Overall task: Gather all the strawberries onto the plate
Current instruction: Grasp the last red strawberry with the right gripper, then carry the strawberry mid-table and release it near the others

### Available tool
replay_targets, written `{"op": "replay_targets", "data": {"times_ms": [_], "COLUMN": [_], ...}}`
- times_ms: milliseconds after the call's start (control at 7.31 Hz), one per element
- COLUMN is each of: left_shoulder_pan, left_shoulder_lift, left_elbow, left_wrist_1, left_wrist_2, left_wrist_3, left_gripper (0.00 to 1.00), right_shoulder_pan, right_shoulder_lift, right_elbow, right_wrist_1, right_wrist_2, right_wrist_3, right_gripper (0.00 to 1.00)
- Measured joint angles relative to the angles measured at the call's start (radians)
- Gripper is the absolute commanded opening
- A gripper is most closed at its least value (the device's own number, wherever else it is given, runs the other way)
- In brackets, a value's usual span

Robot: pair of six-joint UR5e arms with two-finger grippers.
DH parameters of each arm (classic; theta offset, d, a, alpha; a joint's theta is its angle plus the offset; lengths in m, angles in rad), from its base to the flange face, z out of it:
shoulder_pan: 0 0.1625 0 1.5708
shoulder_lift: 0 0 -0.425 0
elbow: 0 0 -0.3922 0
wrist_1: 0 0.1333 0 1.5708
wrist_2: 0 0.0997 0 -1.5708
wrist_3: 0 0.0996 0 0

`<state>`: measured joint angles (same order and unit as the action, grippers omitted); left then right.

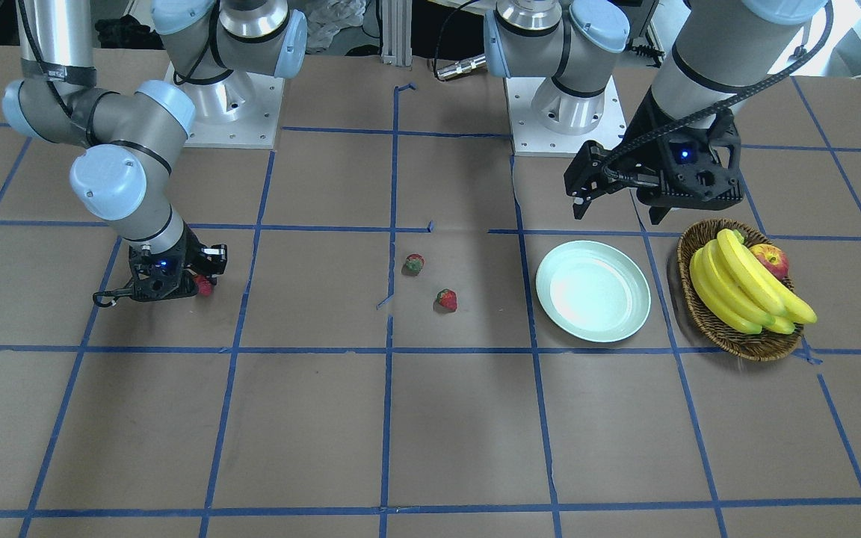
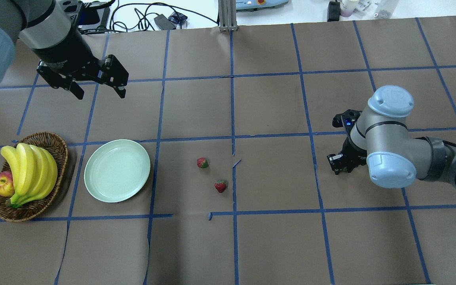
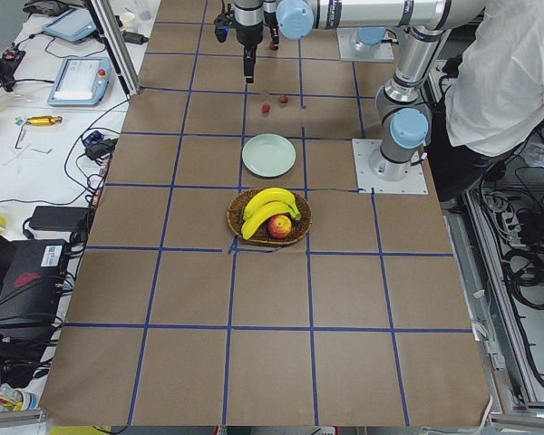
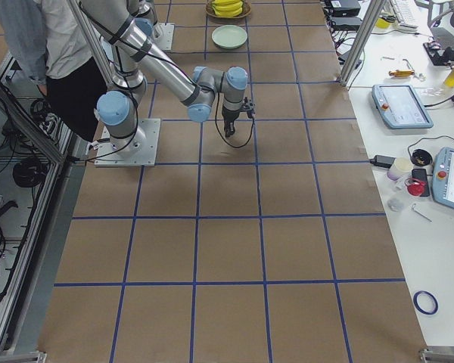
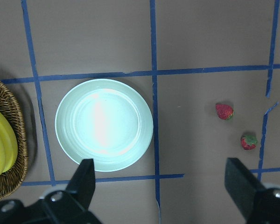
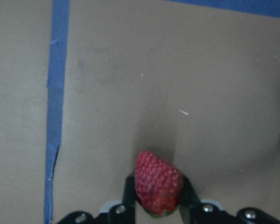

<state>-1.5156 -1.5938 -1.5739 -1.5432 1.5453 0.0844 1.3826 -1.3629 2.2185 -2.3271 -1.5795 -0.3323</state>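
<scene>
Two strawberries lie on the brown paper mid-table; the overhead view shows them too. The empty mint-green plate sits beside them, toward the robot's left. My right gripper is low over the table, far from the plate, and shut on the third strawberry. My left gripper is open and empty. It hovers near the plate and looks down on it and on both loose strawberries.
A brown wicker basket with bananas and a red-yellow apple stands next to the plate at the robot's far left. Blue tape lines cross the paper. Both arm bases are at the table's robot side.
</scene>
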Motion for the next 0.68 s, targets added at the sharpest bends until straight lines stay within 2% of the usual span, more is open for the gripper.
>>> {"op": "replay_targets", "data": {"times_ms": [274,684], "left_shoulder_pan": [0.0,0.0], "left_shoulder_lift": [-0.001,-0.005], "left_elbow": [-0.001,-0.001], "left_wrist_1": [0.0,0.006], "left_wrist_2": [0.0,-0.001], "left_wrist_3": [0.0,-0.002], "left_gripper": [1.0,1.0], "right_shoulder_pan": [0.057,0.353], "right_shoulder_lift": [-0.002,0.048], "right_elbow": [-0.066,-0.219], "right_wrist_1": [0.005,0.005], "right_wrist_2": [0.006,0.06], "right_wrist_3": [0.104,0.544], "right_gripper": [0.0,0.0]}}
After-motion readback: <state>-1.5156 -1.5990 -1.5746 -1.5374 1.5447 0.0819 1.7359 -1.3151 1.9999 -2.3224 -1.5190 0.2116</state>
